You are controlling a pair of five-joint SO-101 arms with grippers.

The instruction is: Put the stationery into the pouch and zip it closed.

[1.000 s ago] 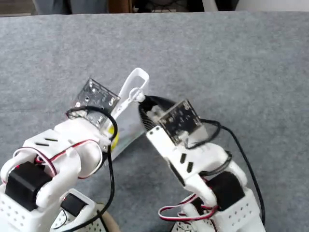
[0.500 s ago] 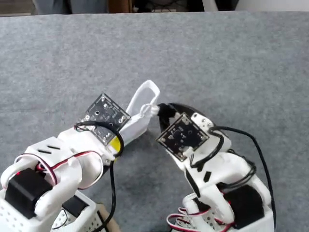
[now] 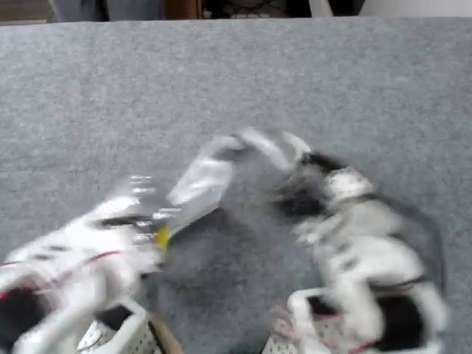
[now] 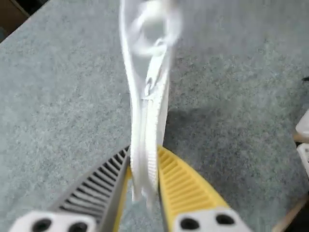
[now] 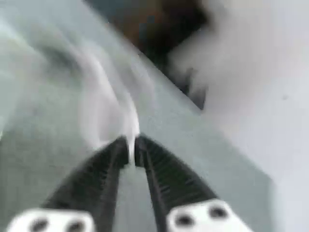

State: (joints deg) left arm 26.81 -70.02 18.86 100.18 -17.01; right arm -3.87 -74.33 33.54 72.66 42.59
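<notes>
Since half a second ago: right arm (image 3: 354, 221) has swung off to the right, left arm (image 3: 81, 251) has dropped back toward the near-left corner. The pouch (image 3: 199, 184) is pulled longer between them, its far end drawn rightward. Both arms smeared with motion in the high view.

Pouch: white and translucent, held off the grey table (image 3: 88, 88) and strung between the two grippers. From the left wrist it stands edge-on, with the zip (image 4: 150, 89) running along its upper edge and a pale loop blurred at the far end. Contents cannot be made out.

Left gripper (image 4: 144, 152): grey and yellow jaws closed onto the near end of the pouch, the zip band pinched between the ribbed pads.

Right gripper (image 5: 132, 145): black jaws pressed nearly together, nipping a thin white strip at the pouch's far end. Too blurred to say whether that is the zip pull or the fabric.

The table lies beneath both arms, with the pouch's shadow on it to the right of the left gripper.
</notes>
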